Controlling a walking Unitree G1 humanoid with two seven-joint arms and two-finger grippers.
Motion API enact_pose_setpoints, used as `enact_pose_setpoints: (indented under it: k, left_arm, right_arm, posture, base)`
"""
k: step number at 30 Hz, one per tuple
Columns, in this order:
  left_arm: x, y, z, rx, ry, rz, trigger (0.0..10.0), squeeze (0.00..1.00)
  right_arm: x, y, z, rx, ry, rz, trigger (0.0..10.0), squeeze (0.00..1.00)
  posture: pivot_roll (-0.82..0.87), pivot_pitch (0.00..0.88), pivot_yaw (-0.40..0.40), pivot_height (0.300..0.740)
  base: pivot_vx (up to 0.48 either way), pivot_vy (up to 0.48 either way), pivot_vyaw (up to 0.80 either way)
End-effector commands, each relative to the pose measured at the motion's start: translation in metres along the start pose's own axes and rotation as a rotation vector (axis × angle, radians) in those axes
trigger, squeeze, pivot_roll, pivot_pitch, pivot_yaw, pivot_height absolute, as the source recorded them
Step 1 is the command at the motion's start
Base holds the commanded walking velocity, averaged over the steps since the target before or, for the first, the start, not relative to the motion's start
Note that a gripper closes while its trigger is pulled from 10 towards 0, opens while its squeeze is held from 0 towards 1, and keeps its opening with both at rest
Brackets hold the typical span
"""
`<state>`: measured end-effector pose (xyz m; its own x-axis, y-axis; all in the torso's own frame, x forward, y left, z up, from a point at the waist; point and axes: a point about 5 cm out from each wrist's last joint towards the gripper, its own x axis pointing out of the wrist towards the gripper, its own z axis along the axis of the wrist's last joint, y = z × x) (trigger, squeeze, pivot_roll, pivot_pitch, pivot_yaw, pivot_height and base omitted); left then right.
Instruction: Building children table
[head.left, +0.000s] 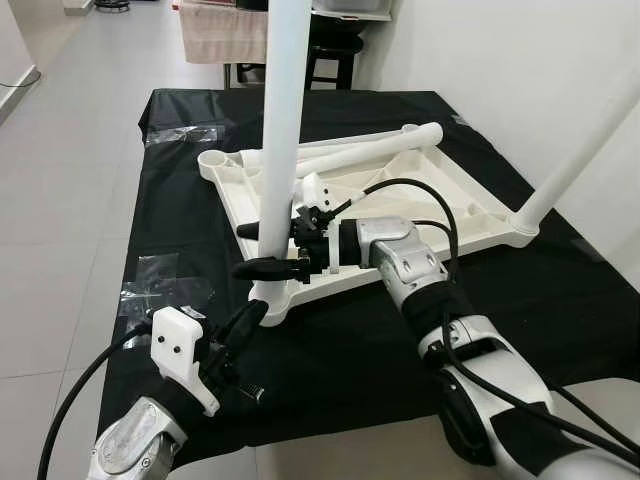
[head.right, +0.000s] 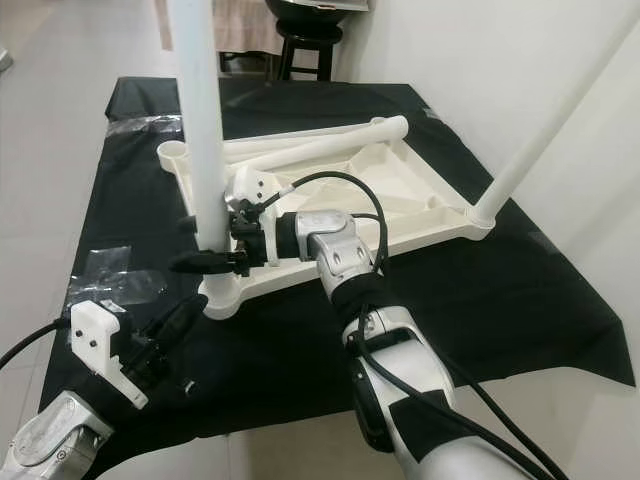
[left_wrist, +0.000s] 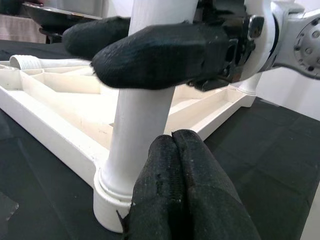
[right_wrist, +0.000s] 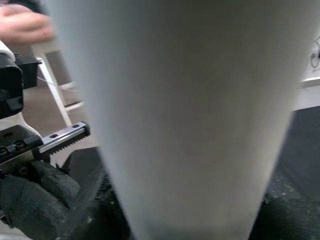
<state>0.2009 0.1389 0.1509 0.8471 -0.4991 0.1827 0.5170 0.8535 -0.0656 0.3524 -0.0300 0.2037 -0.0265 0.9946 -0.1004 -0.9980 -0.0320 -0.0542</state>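
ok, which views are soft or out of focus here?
Right wrist view: table leg too close, a blurred white mass. Left wrist view: right gripper and left gripper fingertips soft, leg base sharper. Both eye views crisp, evenly lit, no glare.

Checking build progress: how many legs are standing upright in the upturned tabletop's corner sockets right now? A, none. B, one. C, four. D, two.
D: one upright leg stands in the near corner, gripped by the right gripper, another leg in the right corner of the tabletop.
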Motion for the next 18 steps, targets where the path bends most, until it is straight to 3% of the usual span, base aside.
enact_pose_setpoints:
  k: [1,5,7,10,11,12,13,15,17,18]
  left_arm:
    - [0.0,-0.002,-0.004,-0.006,0.009,-0.001,10.0,0.0]
    - [0.0,-0.003,-0.004,-0.007,0.008,-0.001,10.0,0.0]
    - [0.0,-0.004,-0.002,-0.008,0.004,-0.002,10.0,0.0]
    - [-0.001,-0.004,-0.002,-0.009,0.003,-0.002,10.0,0.0]
    - [-0.001,-0.004,-0.001,-0.009,0.002,-0.002,10.0,0.0]
    - [-0.001,-0.004,-0.001,-0.009,0.002,-0.002,10.0,0.0]
    - [-0.002,-0.004,-0.001,-0.008,0.002,-0.002,10.0,0.0]
    - [-0.002,-0.004,-0.001,-0.008,0.002,-0.002,10.0,0.0]
    - [-0.004,-0.002,0.001,-0.006,0.003,0.0,10.0,0.0]
    - [-0.004,-0.001,0.001,-0.006,0.004,0.001,10.0,0.0]
  right_arm:
    - [0.004,0.004,-0.006,0.01,0.005,0.039,0.0,0.0]
    - [0.003,0.003,-0.008,0.013,-0.001,0.039,0.0,0.0]
    - [-0.01,0.0,-0.019,0.009,0.003,-0.087,0.0,0.0]
    - [-0.015,-0.001,-0.023,0.005,0.013,-0.145,0.0,0.0]
    - [-0.018,-0.002,-0.031,0.015,0.025,-0.264,0.0,0.0]
    - [-0.018,-0.002,-0.031,0.015,0.025,-0.264,0.0,0.0]
    - [-0.016,-0.003,-0.046,0.105,0.012,-0.57,0.0,0.0]
    - [-0.016,-0.003,-0.046,0.105,0.012,-0.57,0.0,0.0]
    - [-0.016,0.026,-0.075,0.197,0.053,-0.956,0.0,0.0]
    - [-0.017,0.038,-0.08,0.208,0.062,-1.037,0.0,0.0]
  posture:
    - [0.16,0.069,-0.134,0.74]
    - [0.16,0.07,-0.134,0.74]
    - [0.15,0.083,-0.136,0.74]
    - [0.15,0.083,-0.136,0.74]
    - [0.14,0.091,-0.139,0.74]
    - [0.14,0.091,-0.139,0.74]
    - [0.14,0.098,-0.142,0.74]
    - [0.14,0.098,-0.142,0.74]
    - [0.14,0.109,-0.129,0.74]
    - [0.14,0.109,-0.129,0.74]
  base:
    - [0.0,0.0,0.0]
    - [0.0,0.0,0.0]
    - [0.0,0.0,0.0]
    - [0.0,0.0,0.0]
    - [0.0,0.0,0.0]
    - [0.0,0.0,0.0]
    - [0.0,0.0,0.0]
    - [0.0,0.0,0.0]
    - [0.0,0.0,0.0]
    - [0.0,0.0,0.0]
